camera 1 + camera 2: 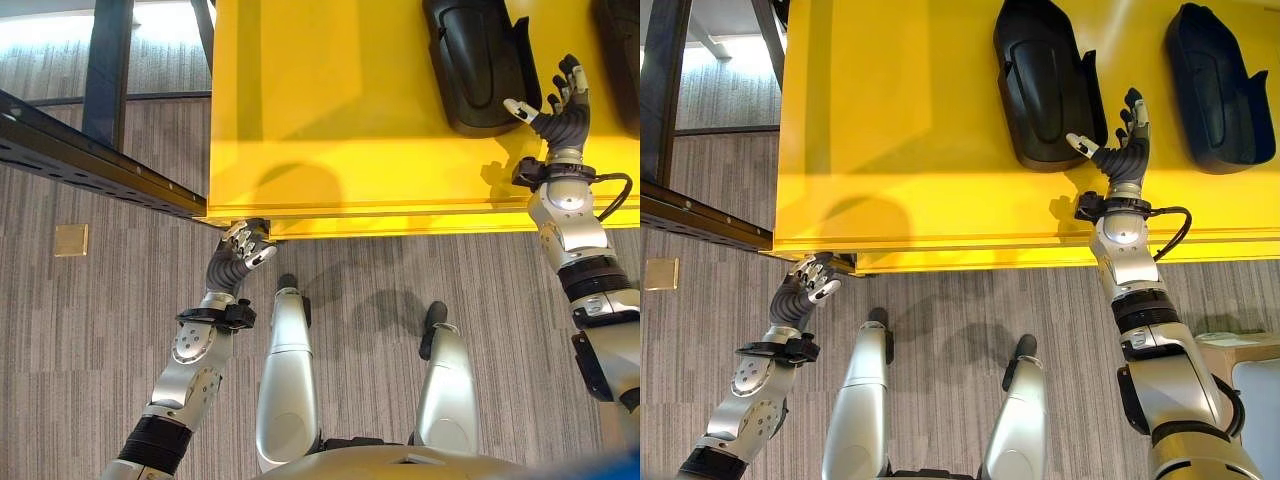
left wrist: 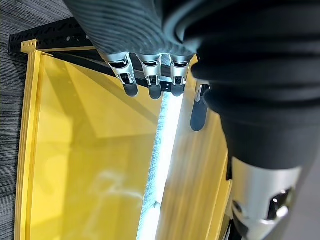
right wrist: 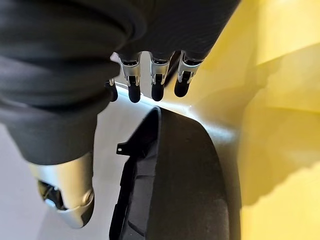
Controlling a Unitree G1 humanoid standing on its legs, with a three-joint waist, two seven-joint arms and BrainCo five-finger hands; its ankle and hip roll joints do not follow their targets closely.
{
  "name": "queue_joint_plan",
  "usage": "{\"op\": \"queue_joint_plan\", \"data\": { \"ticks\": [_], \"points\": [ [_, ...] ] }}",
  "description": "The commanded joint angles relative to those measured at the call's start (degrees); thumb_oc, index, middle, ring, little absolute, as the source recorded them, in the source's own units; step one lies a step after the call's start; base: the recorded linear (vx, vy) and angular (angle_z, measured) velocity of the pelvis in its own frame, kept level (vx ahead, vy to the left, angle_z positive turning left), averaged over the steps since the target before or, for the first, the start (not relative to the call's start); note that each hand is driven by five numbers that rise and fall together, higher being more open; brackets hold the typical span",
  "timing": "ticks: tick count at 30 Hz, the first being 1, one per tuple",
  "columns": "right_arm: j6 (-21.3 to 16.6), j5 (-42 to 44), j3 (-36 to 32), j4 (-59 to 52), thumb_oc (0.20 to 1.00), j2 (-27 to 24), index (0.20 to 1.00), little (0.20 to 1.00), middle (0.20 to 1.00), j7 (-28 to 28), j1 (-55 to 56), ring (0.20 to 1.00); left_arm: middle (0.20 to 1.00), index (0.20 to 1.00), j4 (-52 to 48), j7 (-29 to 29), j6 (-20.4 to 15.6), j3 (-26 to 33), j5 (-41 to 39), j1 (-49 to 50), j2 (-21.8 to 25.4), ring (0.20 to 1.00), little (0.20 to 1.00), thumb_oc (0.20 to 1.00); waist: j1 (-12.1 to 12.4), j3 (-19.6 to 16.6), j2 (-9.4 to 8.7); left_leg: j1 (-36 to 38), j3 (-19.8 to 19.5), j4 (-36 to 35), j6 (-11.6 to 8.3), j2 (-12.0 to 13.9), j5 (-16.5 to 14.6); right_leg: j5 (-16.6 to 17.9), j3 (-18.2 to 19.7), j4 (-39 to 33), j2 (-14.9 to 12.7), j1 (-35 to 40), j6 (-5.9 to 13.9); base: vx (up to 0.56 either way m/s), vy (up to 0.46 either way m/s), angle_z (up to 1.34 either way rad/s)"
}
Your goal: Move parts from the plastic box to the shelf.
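The yellow shelf lies in front of the robot, and two black moulded parts rest on it: one part [image 1: 1045, 85] near the middle and a second part [image 1: 1218, 88] further to the robot's right. The right hand [image 1: 1122, 148] hangs over the shelf just beside the near end of the first part, fingers spread and relaxed, holding nothing; its wrist camera shows the dark fingertips [image 3: 156, 92] poised above the part's raised edge and apart from it. The left hand [image 1: 238, 258] sits at the shelf's front rim near its left corner, fingers loosely extended, gripping nothing, close beside the dark metal rail [image 1: 90, 165] that runs off to the left. This looks like the end of a placement: both parts are on the shelf already. The next move calls for lowering the right hand onto the first part and closing fingers and thumb around its rim, likely a smooth, curved shell that could slip from a shallow hold.
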Motion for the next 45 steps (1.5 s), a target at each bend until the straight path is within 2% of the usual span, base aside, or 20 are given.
{"op": "queue_joint_plan", "data": {
  "ticks": [1, 16, 45],
  "points": [
    [-3.3, 3.8, -2.2, -3.6, 1.0, -0.1, 1.0, 1.0, 1.0, 1.5, 0.7, 1.0, 1.0, 1.0, -3.4, -1.0, -3.4, -0.5, -0.7, -0.1, 1.8, 1.0, 1.0, 1.0, 0.3, -0.6, 0.08, -0.2, 2.0, -3.0, 1.73, -1.6, 3.6, -4.2, 1.2, 11.1, 2.3, -2.6, -5.8, 0.0, 0.0, 0.0],
    [-3.2, 6.3, -1.5, -7.0, 1.0, 2.1, 1.0, 1.0, 1.0, 4.0, 2.8, 1.0, 1.0, 1.0, -3.5, -1.1, -3.0, -0.4, -0.5, -0.2, 1.6, 1.0, 1.0, 1.0, 0.3, -0.2, -0.15, -0.4, 1.9, -3.3, 1.7, -1.6, 4.1, -4.0, 1.1, 11.1, 2.2, -2.7, -5.84, 0.0, 0.0, 0.0],
    [-4.0, 5.9, -4.1, -6.7, 1.0, 1.9, 1.0, 1.0, 1.0, 1.6, 2.4, 1.0, 1.0, 1.0, -3.1, -0.4, -3.1, -0.3, -0.5, -0.3, 1.4, 1.0, 1.0, 1.0, 0.1, -0.1, -0.38, -0.3, 1.9, -3.4, 1.8, -1.5, 3.9, -4.0, 1.4, 10.9, 2.4, -2.7, -5.75, 0.0, 0.0, 0.0]
  ]
}}
